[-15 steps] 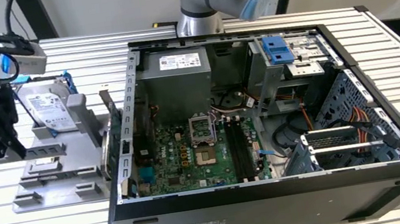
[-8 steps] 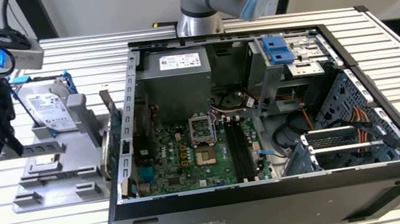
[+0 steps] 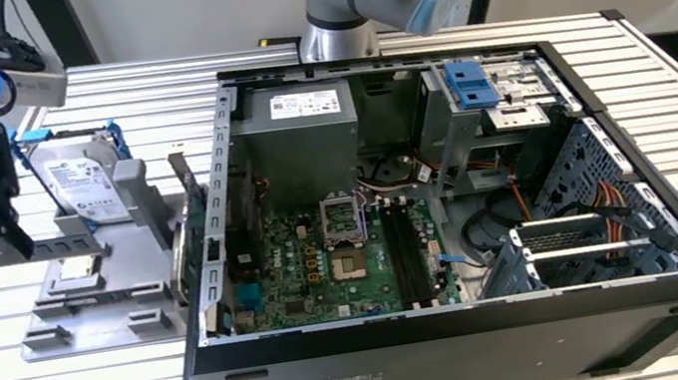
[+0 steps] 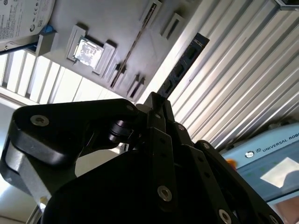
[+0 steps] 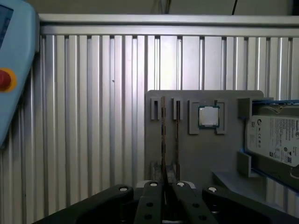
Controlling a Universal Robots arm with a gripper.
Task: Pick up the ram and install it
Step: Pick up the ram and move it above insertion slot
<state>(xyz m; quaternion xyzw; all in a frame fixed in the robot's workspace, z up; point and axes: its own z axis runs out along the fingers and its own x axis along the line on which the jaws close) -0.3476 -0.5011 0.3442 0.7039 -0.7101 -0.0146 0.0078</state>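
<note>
Two black fingers (image 5: 150, 196) of the gripper (image 5: 164, 185) stand narrow in the first wrist view, pinched on the ram (image 5: 163, 140). It shows edge-on as a thin brownish line running out from between them, across the matte grey fixture (image 5: 201, 149). On that fixture rest a small square silver processor chip (image 5: 208, 115) and a label-faced hard drive (image 5: 275, 135), all carried by the ribbed aluminium desk (image 5: 93, 116). In the second wrist view the ram (image 4: 183, 65) shows its flat face, a dark, narrow board with a row of black chips. It juts from the fingertips and seems clear of the fixture's slotted brackets. I judge it light and stiff but fragile: thin enough to crack if bent, and smooth enough to slip. The hold therefore belongs on the bare long edge near the middle, off the chips and the contact strip. In the exterior view the gripper's black body sits at the left edge of the frame, next to the fixture (image 3: 87, 303). The open sheet-metal computer case (image 3: 471, 352) lies at centre and right, its green motherboard (image 3: 308, 255) carrying long black memory slots (image 3: 405, 251).
</note>
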